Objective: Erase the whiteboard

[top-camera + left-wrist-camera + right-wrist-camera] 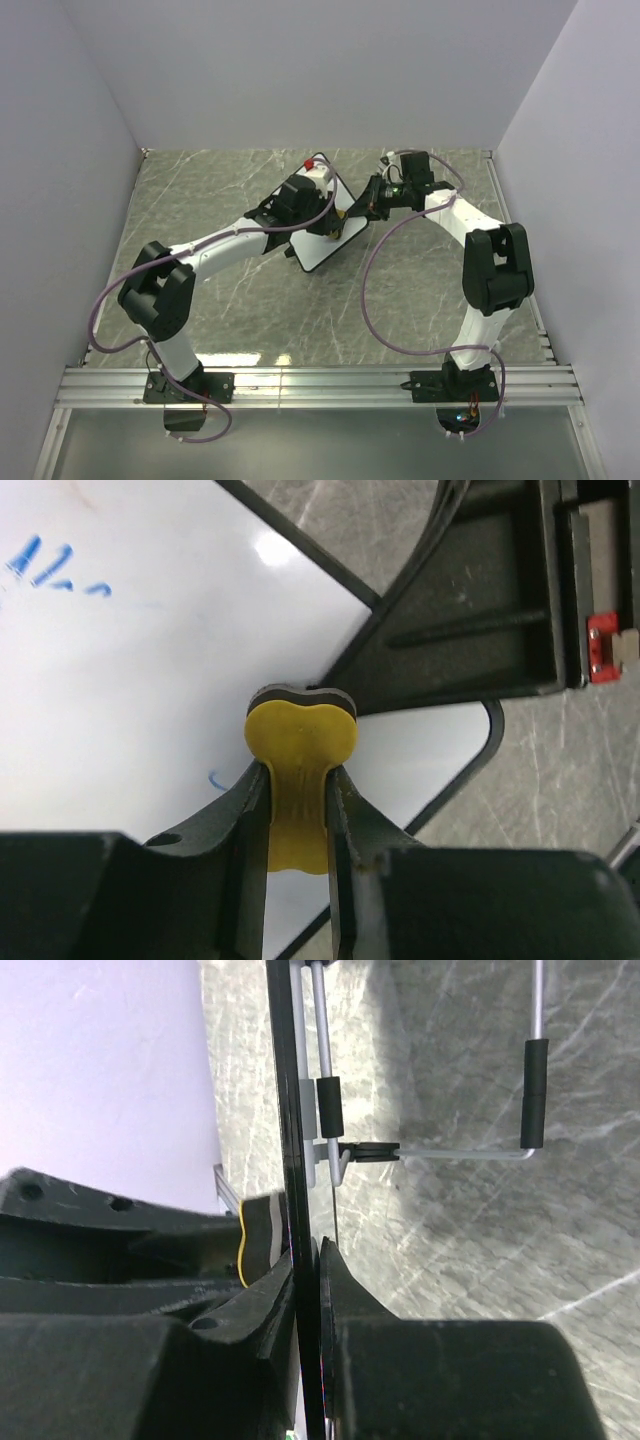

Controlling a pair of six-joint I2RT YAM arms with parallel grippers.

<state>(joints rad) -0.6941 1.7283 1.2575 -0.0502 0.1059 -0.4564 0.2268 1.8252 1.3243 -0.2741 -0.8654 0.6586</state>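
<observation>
Wiping is under way: the left gripper (300, 790) pinches the eraser (300, 735) against the whiteboard (140, 680), mid-table (200, 200), while the right gripper (306, 1260) clamps its edge. Next, likely, a pressed sweep toward the blue marks (60, 570).

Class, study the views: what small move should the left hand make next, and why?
Probably slide the small yellow eraser held in the left hand across the flat white whiteboard toward the blue scribbles at the left wrist view's upper left. Those marks, plus a blue fleck beside the eraser, are unwiped, and the right hand clamps the board's edge, steadying it.
</observation>
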